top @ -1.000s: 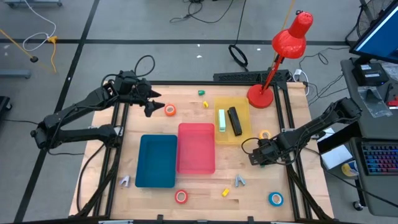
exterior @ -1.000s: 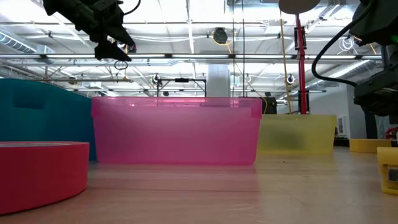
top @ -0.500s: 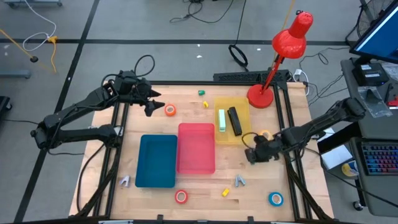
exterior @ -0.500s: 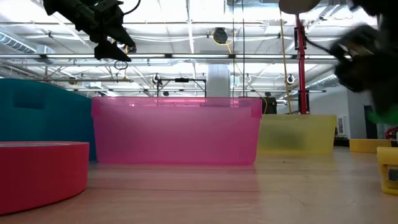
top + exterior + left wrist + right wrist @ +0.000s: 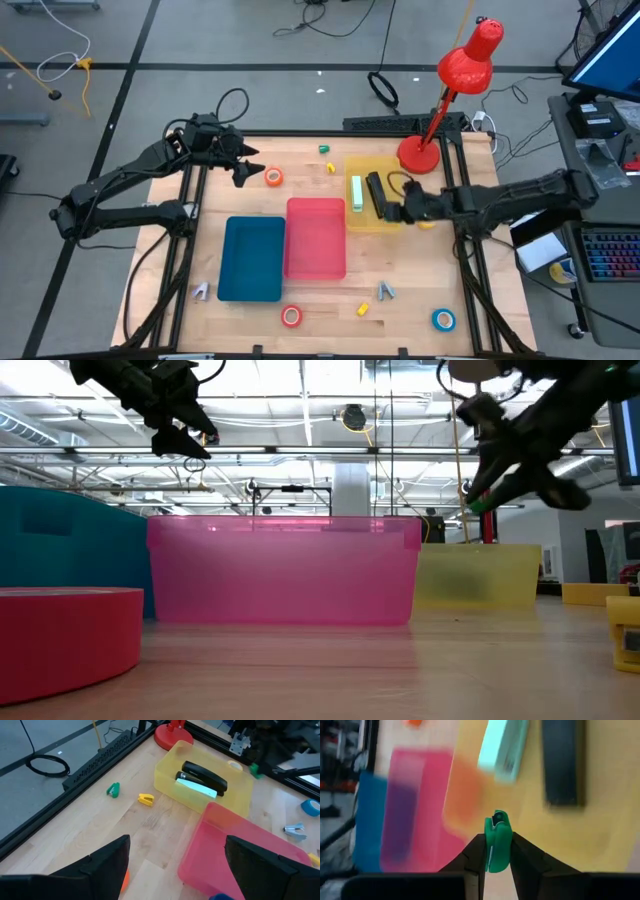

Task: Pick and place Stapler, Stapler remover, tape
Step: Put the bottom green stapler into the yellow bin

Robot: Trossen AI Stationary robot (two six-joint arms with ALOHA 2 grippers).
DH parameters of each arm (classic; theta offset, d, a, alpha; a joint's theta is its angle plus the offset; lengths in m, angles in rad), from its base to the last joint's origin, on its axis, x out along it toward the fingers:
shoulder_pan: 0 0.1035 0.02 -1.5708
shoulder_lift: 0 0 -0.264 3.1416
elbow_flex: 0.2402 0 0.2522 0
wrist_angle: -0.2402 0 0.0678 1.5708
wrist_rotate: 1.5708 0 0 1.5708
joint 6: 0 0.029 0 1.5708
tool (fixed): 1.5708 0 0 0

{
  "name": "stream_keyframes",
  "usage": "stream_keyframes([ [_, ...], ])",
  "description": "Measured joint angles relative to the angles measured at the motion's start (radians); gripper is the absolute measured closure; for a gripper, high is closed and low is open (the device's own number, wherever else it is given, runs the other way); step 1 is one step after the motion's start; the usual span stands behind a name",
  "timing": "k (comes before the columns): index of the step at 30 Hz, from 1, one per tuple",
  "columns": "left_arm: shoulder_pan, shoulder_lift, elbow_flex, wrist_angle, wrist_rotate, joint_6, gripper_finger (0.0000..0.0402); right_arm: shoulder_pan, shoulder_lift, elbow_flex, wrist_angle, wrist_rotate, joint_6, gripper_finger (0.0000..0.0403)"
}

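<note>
- Overhead, right claw (image 5: 397, 209) over the right edge of the translucent yellow plastic bin (image 5: 390, 222), pinched onto a small green staple remover (image 5: 497, 841), which juts out between the two dark fingers (image 5: 475, 854).
- Inside that yellow bin: a black stapler (image 5: 377, 193) and a pale mint-green stapler (image 5: 356, 193), lying side by side, lengthwise near to far.
- Left claw (image 5: 240, 171) at the far left of the wooden worktop (image 5: 330, 311), spread wide and holding nothing, just left of the orange ring-shaped tape roll (image 5: 273, 177).
- Red-orange tape roll (image 5: 291, 316) on the near edge, below the gap between the teal plastic bin (image 5: 251, 259) and the translucent pink plastic bin (image 5: 316, 238).
- Blue tape roll (image 5: 443, 319) at the near right corner; yellow tape roll (image 5: 427, 217) just right of the yellow bin, partly hidden under the right arm.
- Second green staple remover (image 5: 324, 149) and a yellow staple remover (image 5: 331, 167) on the far side, between the orange roll and the yellow bin.
- Another yellow staple remover (image 5: 363, 309) and a grey-blue one (image 5: 385, 291) near the front, right of the pink bin; a grey one (image 5: 201, 291) left of the teal bin.
- Red desk lamp (image 5: 450, 85) with its round base at the far right corner, just beyond the yellow bin.
</note>
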Motion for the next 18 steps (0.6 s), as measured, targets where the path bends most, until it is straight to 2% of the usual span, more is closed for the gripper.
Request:
stream_keyframes([
  [9, 0.000, 0.000, 0.000, 0.000, 0.000, 0.000, 0.0078, -0.314, 0.005, 0.000, 0.054, 0.023, -0.295, 0.0348],
  [14, 0.000, 0.000, 0.000, 0.000, 0.000, 0.000, 0.0078, -0.413, 0.033, 0.002, 0.160, -0.007, -0.436, 0.0348],
  [18, 0.000, 0.000, 0.000, 0.000, 0.000, -0.001, 0.0078, -0.450, 0.082, 0.032, 0.166, -0.058, -0.535, 0.0348],
])
